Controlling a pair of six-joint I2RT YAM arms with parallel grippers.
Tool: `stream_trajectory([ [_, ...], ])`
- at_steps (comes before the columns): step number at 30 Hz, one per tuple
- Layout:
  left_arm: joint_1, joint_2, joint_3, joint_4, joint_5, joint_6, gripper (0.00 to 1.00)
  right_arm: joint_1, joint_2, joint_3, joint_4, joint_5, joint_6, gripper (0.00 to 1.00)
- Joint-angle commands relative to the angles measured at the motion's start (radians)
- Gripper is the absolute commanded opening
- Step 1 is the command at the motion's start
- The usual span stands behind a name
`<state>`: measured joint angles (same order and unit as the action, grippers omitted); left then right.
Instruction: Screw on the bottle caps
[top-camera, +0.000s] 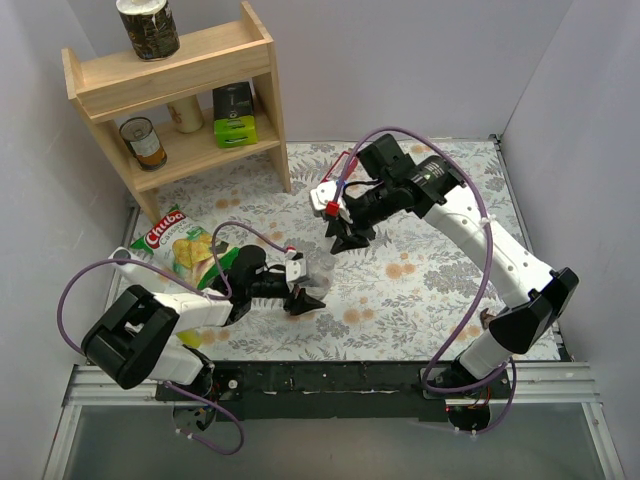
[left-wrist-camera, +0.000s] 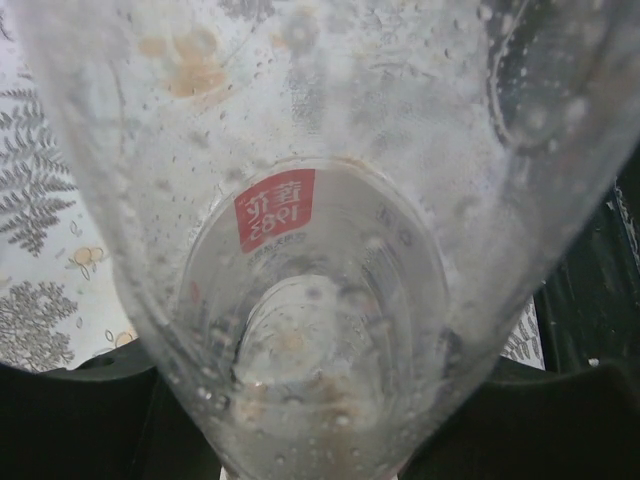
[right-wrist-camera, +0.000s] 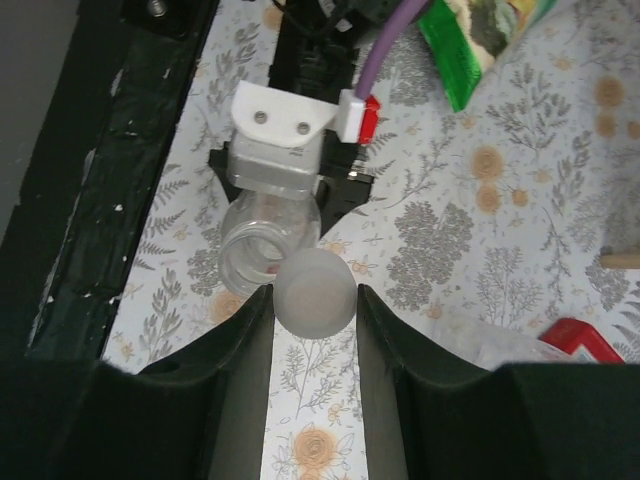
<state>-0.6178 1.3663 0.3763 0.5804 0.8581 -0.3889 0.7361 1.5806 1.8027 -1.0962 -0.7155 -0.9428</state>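
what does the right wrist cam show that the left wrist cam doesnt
Only right wrist: the pale cap pinched in the right gripper, by the open mouth of the clear bottle, plus a chip bag. Only left wrist: a red label patch seen through the bottle's wall. Both: that bottle and the floral tablecloth.

The bench (top-camera: 430, 290) wears a white cloth printed with grey ferns and tan blossoms. The bottle (left-wrist-camera: 320, 300) is clear, with a red patch lettered in white. The cap (right-wrist-camera: 314, 291) is pale and milky. The chip bag (top-camera: 185, 248) is green, red and white.
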Motion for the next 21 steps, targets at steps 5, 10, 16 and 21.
stream_trajectory([
  [5, -0.010, -0.009, -0.045, 0.191, -0.002, -0.008, 0.00, 0.048, 0.010, 0.052, -0.168, -0.019, -0.129, 0.30],
  [10, -0.010, -0.013, -0.060, 0.217, -0.021, -0.031, 0.00, 0.066, 0.028, 0.070, -0.188, -0.022, -0.154, 0.31],
  [16, -0.010, -0.013, -0.062, 0.223, -0.022, -0.033, 0.00, 0.080, 0.051, 0.086, -0.188, -0.013, -0.154, 0.31],
  [21, -0.010, -0.012, -0.057, 0.217, -0.016, -0.030, 0.00, 0.100, 0.053, 0.084, -0.188, -0.012, -0.166, 0.31],
])
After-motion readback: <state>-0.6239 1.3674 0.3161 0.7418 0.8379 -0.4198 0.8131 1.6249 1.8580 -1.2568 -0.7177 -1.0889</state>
